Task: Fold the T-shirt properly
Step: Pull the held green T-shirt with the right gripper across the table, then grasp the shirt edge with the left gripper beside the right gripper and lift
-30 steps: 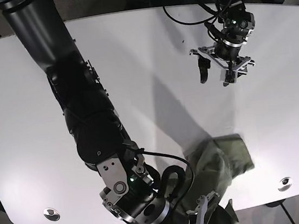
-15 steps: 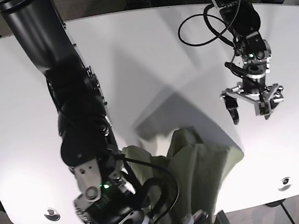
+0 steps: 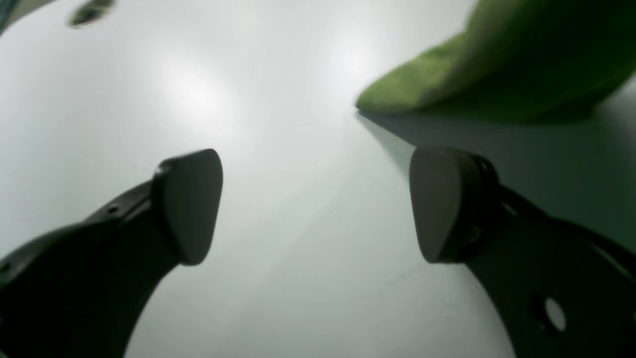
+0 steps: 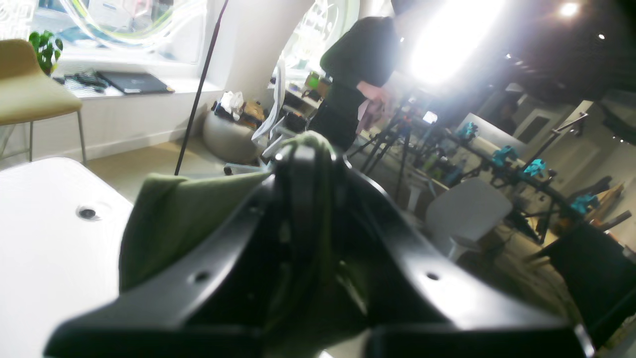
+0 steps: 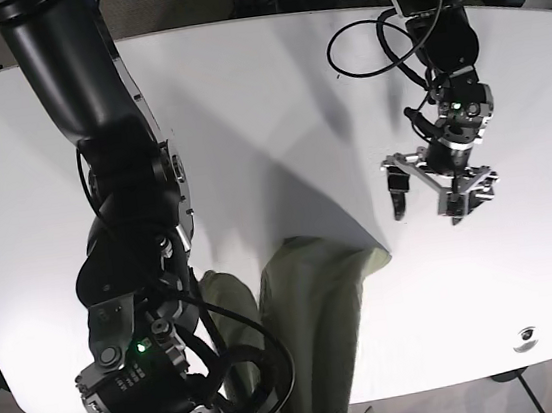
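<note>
Your left gripper [image 3: 315,204] has its fingers [image 3: 191,204] spread wide with nothing between them, only bare white worktop [image 3: 223,99] showing in the gap. In the left wrist view a corner of the green T-shirt [image 3: 497,64] sits just beyond the right-hand pad, close to it but not touching. From the base camera, that gripper [image 5: 442,193] hangs over the right part of the worktop [image 5: 275,116], a little way off from the shirt's nearest edge.

Your right gripper [image 4: 303,164] has its fingers pressed together on a fold of the T-shirt [image 4: 174,219]; olive cloth bulges out on both sides of the closed black tips and drapes down to the left of them. Its camera looks out past the worktop edge [image 4: 44,238] into the room, where a person in black [image 4: 355,74] stands by tripods and a tan chair [image 4: 30,94] sits by the window.

In the base view, the T-shirt [image 5: 314,313] hangs from the raised right gripper at the near edge of the worktop, bunched into long ridges running toward the bottom of the frame. The right arm [image 5: 131,254] crosses the left side of the scene, and its gripper is cut off at the lower edge.
</note>
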